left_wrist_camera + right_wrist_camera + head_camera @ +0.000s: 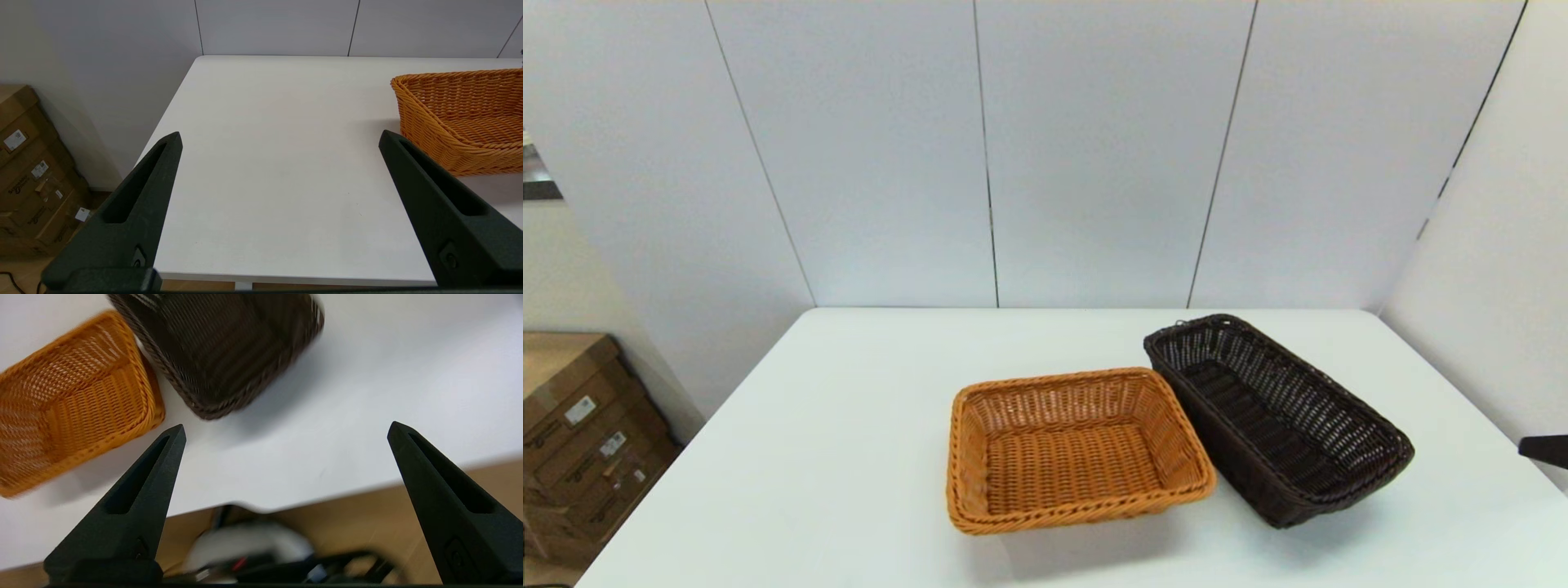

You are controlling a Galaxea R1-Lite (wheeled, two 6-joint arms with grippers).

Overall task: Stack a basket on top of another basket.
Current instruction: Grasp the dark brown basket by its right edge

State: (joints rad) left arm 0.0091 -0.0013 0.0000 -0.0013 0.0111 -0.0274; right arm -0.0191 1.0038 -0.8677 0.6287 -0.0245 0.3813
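The dark brown basket lies on the right half of the white table, set at an angle, with its small ring at the far end. The orange-tan basket sits beside it on its left, their sides touching or nearly so. My right gripper hangs open and empty above the table's front edge, short of the dark brown basket and the orange-tan basket. Only a black tip of that arm shows in the head view. My left gripper is open and empty over the table's left part, left of the orange-tan basket.
Grey wall panels stand right behind the table's far edge and along its right side. Cardboard boxes are stacked on the floor left of the table. The table's front edge runs below the right gripper, with floor and cables beneath.
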